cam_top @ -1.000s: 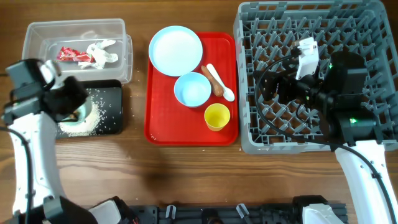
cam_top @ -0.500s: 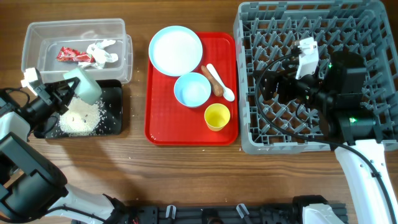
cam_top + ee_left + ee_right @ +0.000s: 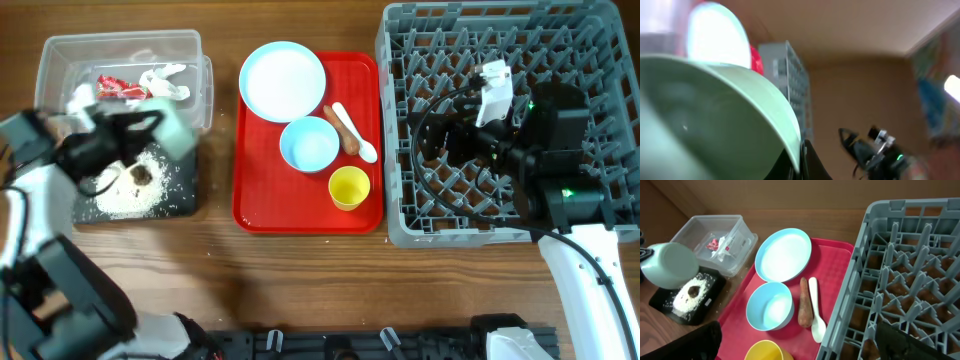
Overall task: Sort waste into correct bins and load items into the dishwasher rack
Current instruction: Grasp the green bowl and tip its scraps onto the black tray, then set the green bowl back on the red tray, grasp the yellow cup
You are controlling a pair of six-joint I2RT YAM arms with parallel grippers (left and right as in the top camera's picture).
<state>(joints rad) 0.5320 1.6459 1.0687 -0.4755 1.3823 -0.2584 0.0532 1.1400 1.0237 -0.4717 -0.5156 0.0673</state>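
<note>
Over the left end of the table (image 3: 300, 270), a pale green bowl (image 3: 172, 131) is being held in the air by the left tool (image 3: 801, 162). In the left wrist view the jaws are being pressed together on the bowl's rim, one dark finger on either side of it. The bowl is being carried tilted above the far edge of the black tray (image 3: 186, 150), just beside the clear tub (image 3: 60, 60), and it is being blurred in the overhead view.

Loose white rice (image 3: 125, 195) is being kept in a heap on the black tray, with a small brown lump (image 3: 142, 177) on top of it. A red wrapper (image 3: 112, 88) and a crumpled white tissue (image 3: 162, 82) are being held side by side in the clear tub.

On the red tray (image 3: 270, 190) in the middle, five things are being carried: a pale blue plate (image 3: 283, 78) at the far end, a pale blue bowl (image 3: 309, 143) below it, and a yellow cup (image 3: 349, 187) nearest the front. A white spoon (image 3: 356, 135) and an orange-brown stick (image 3: 338, 128) are lying side by side, touching, to the right of the blue bowl.

Above the left part of the grey rack (image 3: 600, 60), the right tool (image 3: 796, 330) is being held with its jaws spread wide and nothing between them.
</note>
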